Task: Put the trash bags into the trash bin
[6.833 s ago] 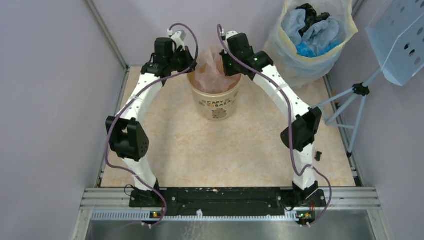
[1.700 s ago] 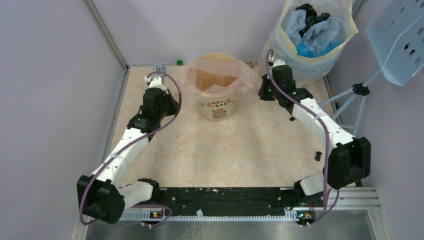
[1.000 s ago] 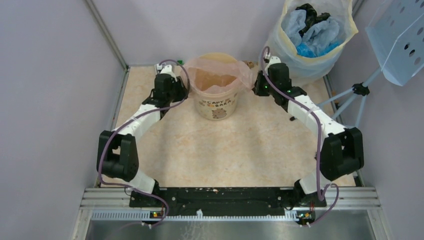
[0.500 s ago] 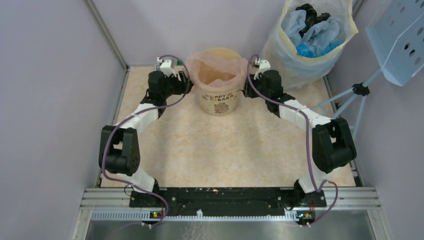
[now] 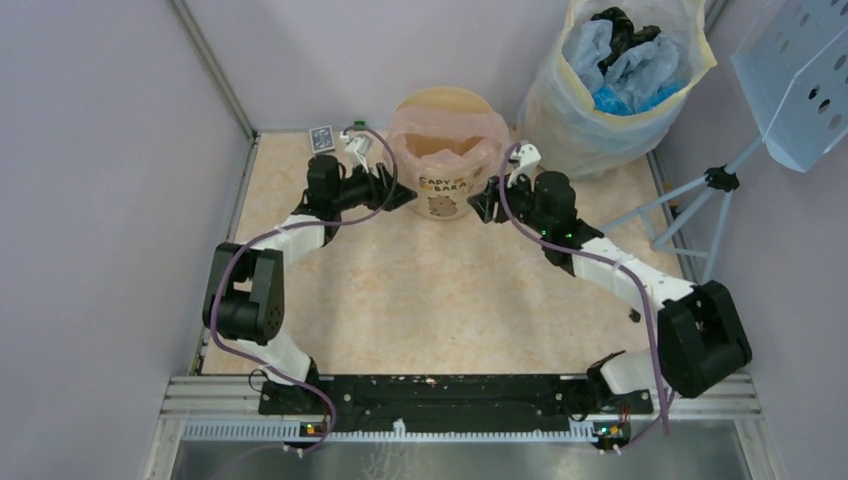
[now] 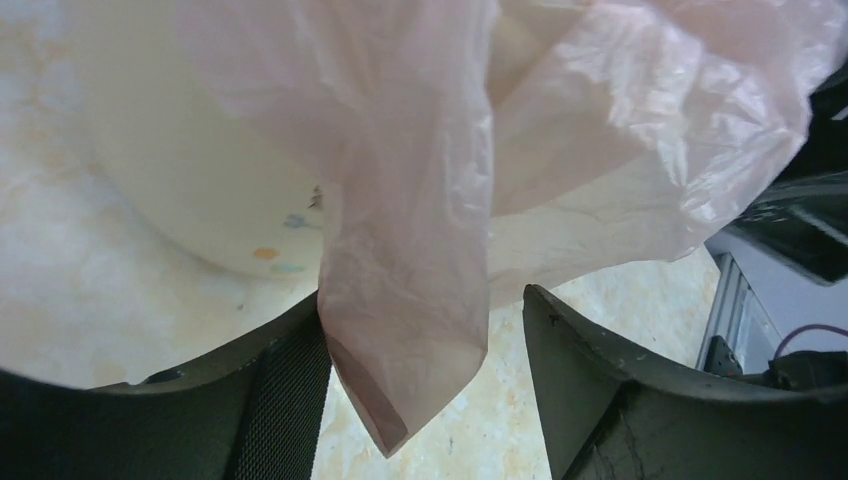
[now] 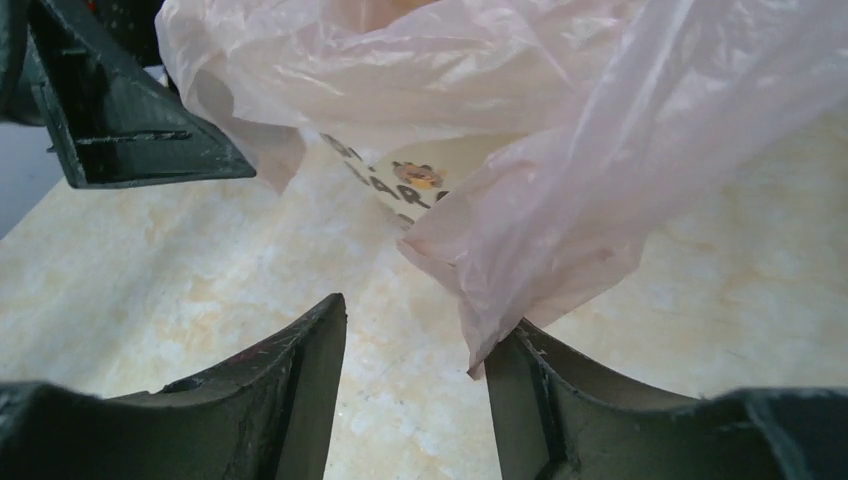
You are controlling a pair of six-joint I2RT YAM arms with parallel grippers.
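Jaws apart, bag (image 5: 470, 128) seemingly draped over bin (image 5: 444, 199)

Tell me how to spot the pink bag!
Look at the far end of the table, where a cream bucket stands. The pink bag is draped over its rim. It is thin and see-through, unlike the big yellowish sack of blue things.

Bin's front rim is hidden under the pink bag (image 5: 410, 135), print (image 5: 443, 186) partly covered. Bin and pink bag are cut off at the top in both wrist views. Far card (image 5: 321, 137) cannot be read.
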